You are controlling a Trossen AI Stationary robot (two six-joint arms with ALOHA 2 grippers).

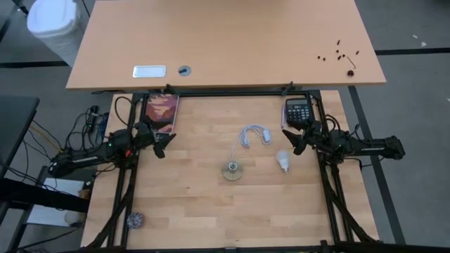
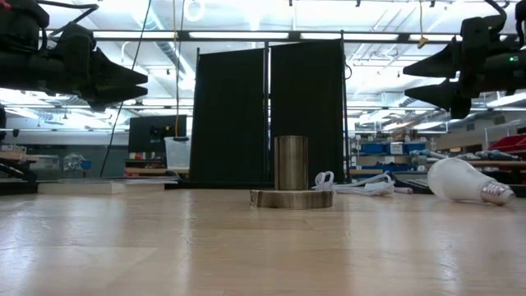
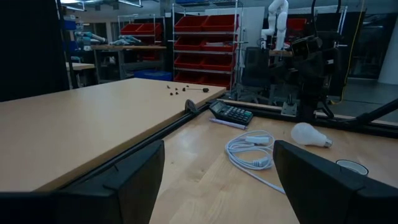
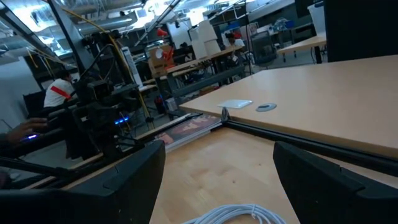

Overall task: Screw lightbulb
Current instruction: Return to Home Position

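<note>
The white lightbulb (image 1: pixel 283 161) lies on its side on the table, right of centre; it also shows in the low view (image 2: pixel 460 181) and the left wrist view (image 3: pixel 309 134). The silvery socket (image 1: pixel 231 170) stands upright on its disc base at the middle (image 2: pixel 291 177), its white cord (image 1: pixel 254 134) coiled behind it. My left gripper (image 1: pixel 163 145) hovers open at the table's left, above the surface. My right gripper (image 1: pixel 294 140) hovers open at the right, a little beyond the bulb.
A calculator (image 1: pixel 298 111) lies at the far right and a book (image 1: pixel 161 112) at the far left. A second, larger tabletop (image 1: pixel 225 42) lies beyond the work table. A small dark object (image 1: pixel 134 221) sits near the front left corner. People sit at desks in the room behind (image 4: pixel 59 93).
</note>
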